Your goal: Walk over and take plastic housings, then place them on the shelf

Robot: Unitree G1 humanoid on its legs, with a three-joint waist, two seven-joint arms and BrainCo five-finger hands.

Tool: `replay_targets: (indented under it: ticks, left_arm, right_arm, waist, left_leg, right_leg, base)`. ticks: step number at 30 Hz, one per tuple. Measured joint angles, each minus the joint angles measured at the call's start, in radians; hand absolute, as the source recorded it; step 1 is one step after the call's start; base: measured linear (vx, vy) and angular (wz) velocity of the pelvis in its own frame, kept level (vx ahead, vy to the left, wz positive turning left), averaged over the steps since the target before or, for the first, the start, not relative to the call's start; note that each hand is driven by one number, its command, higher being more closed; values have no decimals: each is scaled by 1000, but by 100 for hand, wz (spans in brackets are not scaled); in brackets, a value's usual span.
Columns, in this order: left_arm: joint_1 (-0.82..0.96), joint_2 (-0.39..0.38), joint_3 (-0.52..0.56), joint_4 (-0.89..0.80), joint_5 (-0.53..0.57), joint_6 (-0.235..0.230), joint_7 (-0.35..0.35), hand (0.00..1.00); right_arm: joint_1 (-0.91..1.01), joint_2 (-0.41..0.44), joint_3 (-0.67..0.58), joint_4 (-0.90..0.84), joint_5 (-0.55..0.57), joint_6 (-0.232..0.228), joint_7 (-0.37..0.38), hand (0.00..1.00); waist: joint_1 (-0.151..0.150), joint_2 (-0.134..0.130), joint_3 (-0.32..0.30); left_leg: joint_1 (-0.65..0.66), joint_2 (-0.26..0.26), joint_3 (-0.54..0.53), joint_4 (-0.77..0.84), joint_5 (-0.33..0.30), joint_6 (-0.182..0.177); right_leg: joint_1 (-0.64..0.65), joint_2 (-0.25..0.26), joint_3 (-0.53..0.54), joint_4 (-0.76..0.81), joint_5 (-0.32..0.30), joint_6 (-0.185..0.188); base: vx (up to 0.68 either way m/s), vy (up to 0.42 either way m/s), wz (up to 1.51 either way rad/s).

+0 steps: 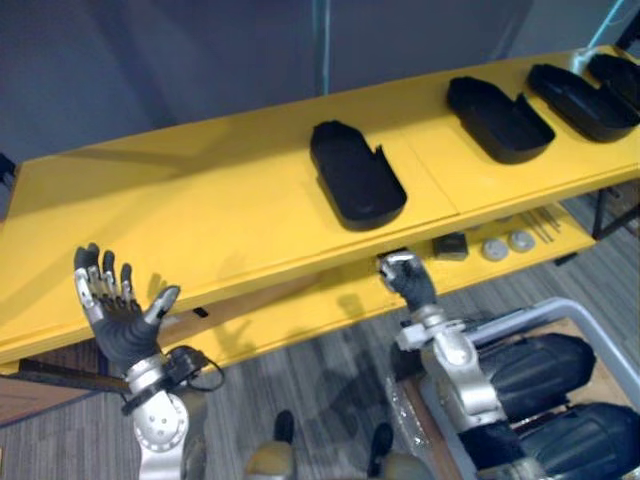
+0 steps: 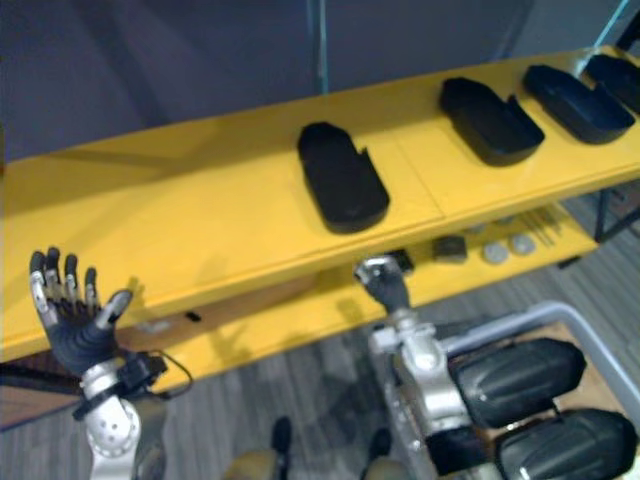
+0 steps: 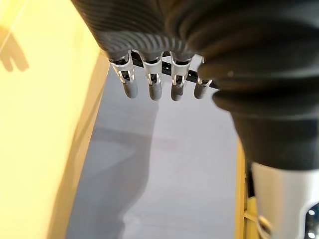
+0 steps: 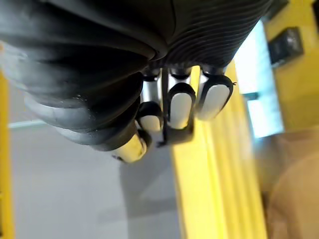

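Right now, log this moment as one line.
left hand: open, empty, raised | right hand: by yellow shelf front edge | plastic housings: four on shelf top

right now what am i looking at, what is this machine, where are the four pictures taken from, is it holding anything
It is a two-legged humanoid robot. The two wide pictures come from cameras on its head, looking down; the two close ones from cameras on its wrists. Before it stands a long yellow shelf with four open black plastic housings in a row on top; small grey round parts lie on the level below. At lower right a white-framed cart holds more dark rounded housings. The left hand is raised, fingers spread, empty. The right hand sits by the shelf's front edge, fingers curled, nothing seen in it.
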Motion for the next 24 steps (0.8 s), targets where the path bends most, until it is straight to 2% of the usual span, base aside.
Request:
replay_targets:
  ticks: [4,14,18,19,24]
  left_arm:
    - [-1,0,-2,0,0,2,1,0]
    - [-1,0,-3,-17,-1,14,0,0]
    - [-2,0,-4,-16,-1,14,0,0]
    - [-3,0,-5,-16,-1,15,1,0]
    - [-4,0,-4,-16,-1,15,7,0]
  right_arm:
    - [-46,0,15,31,-1,-1,-3,100]
    - [-106,-1,14,117,-1,1,-68,100]
    - [-155,-1,-4,165,-1,1,-88,100]
    - [-230,-6,-39,230,1,2,-110,100]
    - [-267,-9,-53,271,2,2,-125,100]
  waist:
    - [-2,5,-3]
    - [-1,6,-5]
    - [-1,9,-21]
    - [-1,13,-24]
    - [0,13,-24]
  left_leg:
    - [0,0,0,-1,0,0]
    - [-12,-10,-21,0,2,0]
    - [-13,-14,-22,0,2,1]
    - [-13,-19,-25,-1,6,5]
    - [-13,-25,-29,-1,8,8]
  right_leg:
    - [0,1,-1,-2,0,0]
    - [2,-1,-24,-7,1,1]
    - [2,-5,-25,-7,2,3]
    - [2,-12,-26,-5,3,5]
    - [2,-16,-28,0,3,6]
  base:
    - [0,0,0]
    - [3,-5,6]
    - [-7,9,1]
    - [-36,37,4]
    - [-10,8,2]
